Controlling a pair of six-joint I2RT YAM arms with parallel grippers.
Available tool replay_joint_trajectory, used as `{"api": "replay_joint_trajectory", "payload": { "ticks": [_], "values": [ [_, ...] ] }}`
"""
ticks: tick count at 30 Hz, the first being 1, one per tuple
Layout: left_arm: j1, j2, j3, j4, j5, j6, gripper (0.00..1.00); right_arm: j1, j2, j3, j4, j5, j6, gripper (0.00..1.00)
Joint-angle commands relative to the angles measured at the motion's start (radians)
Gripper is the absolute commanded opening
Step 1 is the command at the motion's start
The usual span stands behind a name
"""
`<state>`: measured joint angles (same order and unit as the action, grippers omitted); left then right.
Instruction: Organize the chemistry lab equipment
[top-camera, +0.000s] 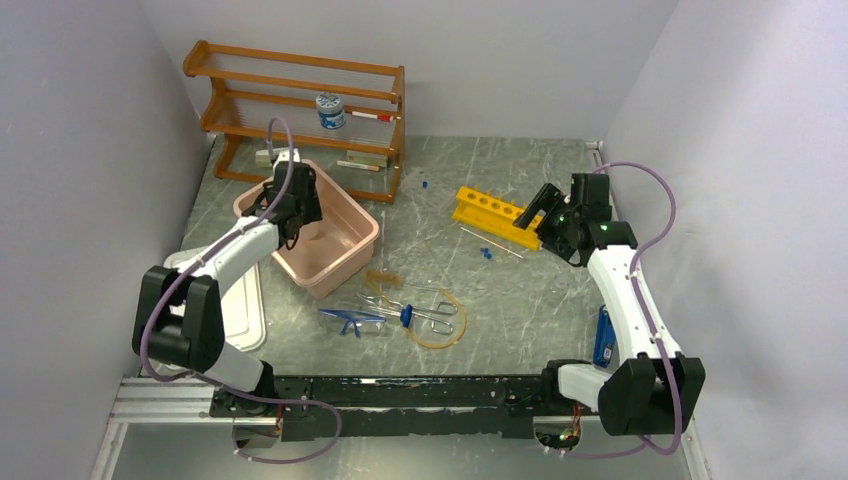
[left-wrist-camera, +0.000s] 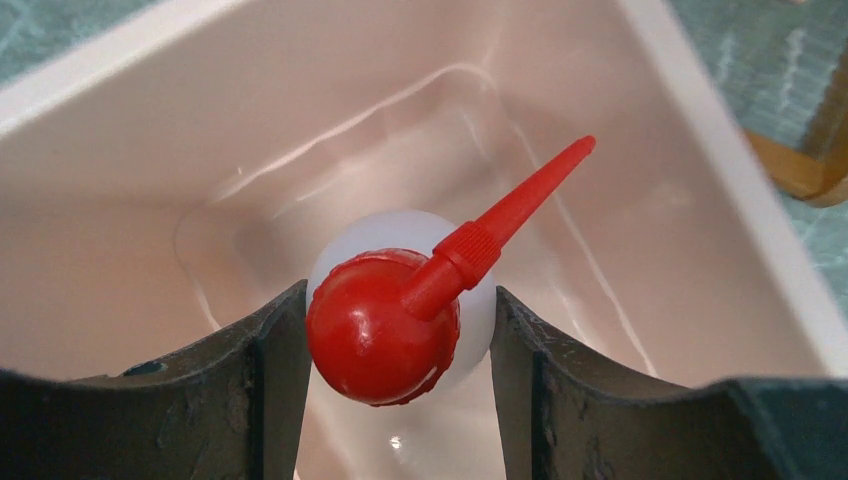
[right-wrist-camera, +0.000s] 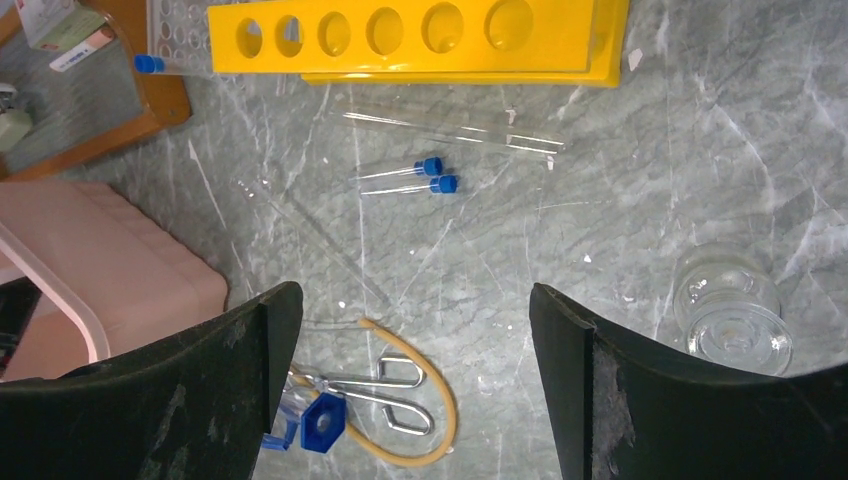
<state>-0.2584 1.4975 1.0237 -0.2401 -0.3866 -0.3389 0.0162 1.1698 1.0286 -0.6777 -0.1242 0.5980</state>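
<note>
The left pincer (top-camera: 296, 212) hangs over the pink tub (top-camera: 345, 250) and pinches the squeeze bottle (left-wrist-camera: 400, 300), one finger on each side just below its round red cap. The bottle's red nozzle slants up and away towards the tub's far wall, and the tub floor shows beneath it. The tub stands on the bench (top-camera: 560, 300) in front of a wooden shelf (top-camera: 300, 110). The right pincer (right-wrist-camera: 415, 300) is spread wide above the bench, just beside the right end of the yellow rack (top-camera: 495, 215), and holds nothing. Below it in the wrist view, the rack lies with its row of holes showing. A long clear glass tube (right-wrist-camera: 450, 130) lies just in front of the rack, and two blue-capped tubes (right-wrist-camera: 430, 175) lie side by side near that. A small glass vessel (right-wrist-camera: 730, 310) stands apart to the right. Nearer the arms' bases, the metal tongs (top-camera: 420, 310) lie inside the loop of amber tubing (top-camera: 445, 325). The blue-framed goggles (top-camera: 352, 320) lie just to the left of the tongs. A white tray (top-camera: 245, 310) sits at the bench's left edge, beside the left arm.
</note>
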Motion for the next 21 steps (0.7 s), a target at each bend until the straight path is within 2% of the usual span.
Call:
{"api": "replay_joint_trajectory", "payload": {
  "ticks": [1,6,13,14,18,21],
  "values": [
    [0.007,0.012,-0.086,0.244,-0.047,-0.023,0.2,-0.011,0.013,-0.015,0.028,-0.009,0.004,0.87],
    [0.007,0.059,-0.122,0.414,-0.07,0.018,0.2,-0.011,0.033,-0.007,0.026,-0.007,0.0,0.87],
    [0.007,0.145,-0.103,0.472,-0.081,0.018,0.22,-0.01,0.056,0.004,0.022,-0.005,0.0,0.87],
    [0.007,0.152,-0.099,0.46,-0.098,0.002,0.25,-0.011,0.056,0.004,0.021,-0.003,0.001,0.87],
    [0.007,0.144,-0.058,0.39,-0.123,-0.023,0.57,-0.011,0.06,0.006,0.02,-0.003,0.005,0.87],
    [0.007,0.094,-0.033,0.35,-0.116,-0.024,0.72,-0.01,0.057,0.013,0.018,0.003,0.006,0.87]
  ]
}}
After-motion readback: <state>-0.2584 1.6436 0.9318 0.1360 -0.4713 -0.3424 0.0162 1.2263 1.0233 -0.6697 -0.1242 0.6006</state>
